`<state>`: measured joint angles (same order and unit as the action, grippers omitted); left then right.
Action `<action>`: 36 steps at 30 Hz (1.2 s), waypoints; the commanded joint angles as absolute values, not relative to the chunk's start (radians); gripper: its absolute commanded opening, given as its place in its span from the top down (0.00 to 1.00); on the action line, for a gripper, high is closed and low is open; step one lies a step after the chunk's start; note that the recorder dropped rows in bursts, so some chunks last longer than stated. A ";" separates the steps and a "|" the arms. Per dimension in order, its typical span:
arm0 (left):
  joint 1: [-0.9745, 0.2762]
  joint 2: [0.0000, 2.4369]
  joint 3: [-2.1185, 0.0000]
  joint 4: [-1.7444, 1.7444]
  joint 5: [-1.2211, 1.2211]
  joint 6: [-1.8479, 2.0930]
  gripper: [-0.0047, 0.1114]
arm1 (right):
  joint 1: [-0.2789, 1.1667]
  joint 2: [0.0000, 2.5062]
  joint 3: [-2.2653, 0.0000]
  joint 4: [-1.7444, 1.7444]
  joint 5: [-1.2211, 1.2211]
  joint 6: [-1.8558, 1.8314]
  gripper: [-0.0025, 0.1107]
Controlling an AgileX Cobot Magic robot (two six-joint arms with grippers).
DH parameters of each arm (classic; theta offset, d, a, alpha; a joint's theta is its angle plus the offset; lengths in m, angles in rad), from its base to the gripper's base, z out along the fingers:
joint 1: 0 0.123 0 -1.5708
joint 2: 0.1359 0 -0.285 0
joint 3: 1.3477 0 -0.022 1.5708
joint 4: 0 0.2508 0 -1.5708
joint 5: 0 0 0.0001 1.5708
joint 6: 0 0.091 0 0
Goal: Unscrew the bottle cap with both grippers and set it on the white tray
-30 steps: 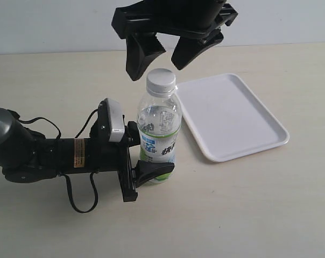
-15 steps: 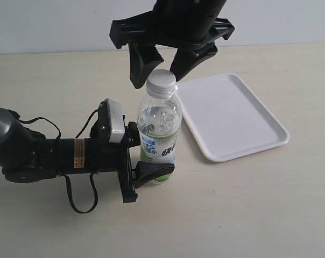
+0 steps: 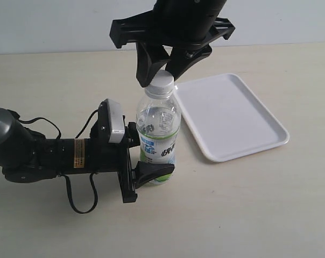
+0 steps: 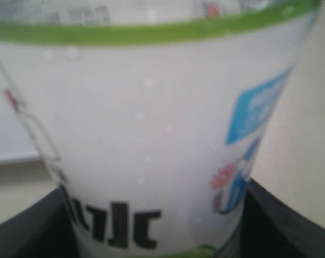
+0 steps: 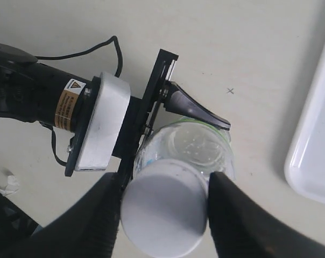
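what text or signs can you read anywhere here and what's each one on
Label on the bottle: dark characters, too blurred to read in any view.
Yellow sticker on the left arm: a warning triangle sign; its print is too small to read.
"x": a small mark on the table.
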<state>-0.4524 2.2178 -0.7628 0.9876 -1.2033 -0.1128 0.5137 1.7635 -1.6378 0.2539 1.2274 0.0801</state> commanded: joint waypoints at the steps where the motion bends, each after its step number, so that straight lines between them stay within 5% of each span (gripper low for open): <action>1: -0.459 2.209 -0.767 0.991 -1.221 -0.111 0.95 | 0.512 1.766 -1.643 0.255 1.221 0.073 0.44; 28: -0.459 2.209 -0.767 0.991 -1.221 -0.111 0.95 | 0.512 1.780 -1.643 0.226 1.221 0.073 0.42; 32: -0.459 2.209 -0.767 0.991 -1.221 -0.111 0.95 | 0.512 1.780 -1.643 0.226 1.221 0.073 0.47; 36: -0.459 2.209 -0.767 0.991 -1.221 -0.111 0.95 | 0.512 1.780 -1.643 0.230 1.221 0.069 0.63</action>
<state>-0.4524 2.2178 -0.7628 0.9876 -1.2033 -0.1128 0.5137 1.7800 -1.6378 0.2393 1.2274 0.0784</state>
